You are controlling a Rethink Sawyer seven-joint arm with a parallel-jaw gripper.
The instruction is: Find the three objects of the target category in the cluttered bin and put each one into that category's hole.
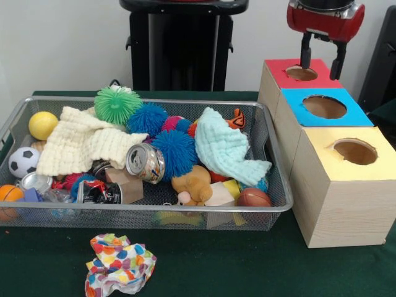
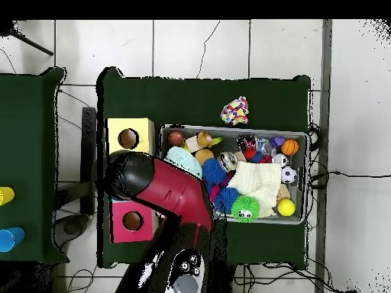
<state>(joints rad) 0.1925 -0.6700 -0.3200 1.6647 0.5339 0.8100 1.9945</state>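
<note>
1. Though cans (image 1: 146,163) lie label-up in the bin (image 1: 277,204), no writing reads; the hand (image 1: 322,60) hangs empty over the blue box's hole (image 1: 301,73), fingers apart. Clear crinkled plastic (image 1: 52,195) sits bottom left.
2. Overhead, the arm (image 2: 164,194) hides the blue box and the hand; dotted cloth (image 2: 235,111) lies on the bench (image 2: 191,99).

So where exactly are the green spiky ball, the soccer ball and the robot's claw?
green spiky ball (image 1: 117,104), front view, middle of its fuzzy body.
soccer ball (image 1: 23,161), front view, centre of its face.
gripper (image 1: 322,67), front view, midway between its two black fingertips, above the blue box.
</note>
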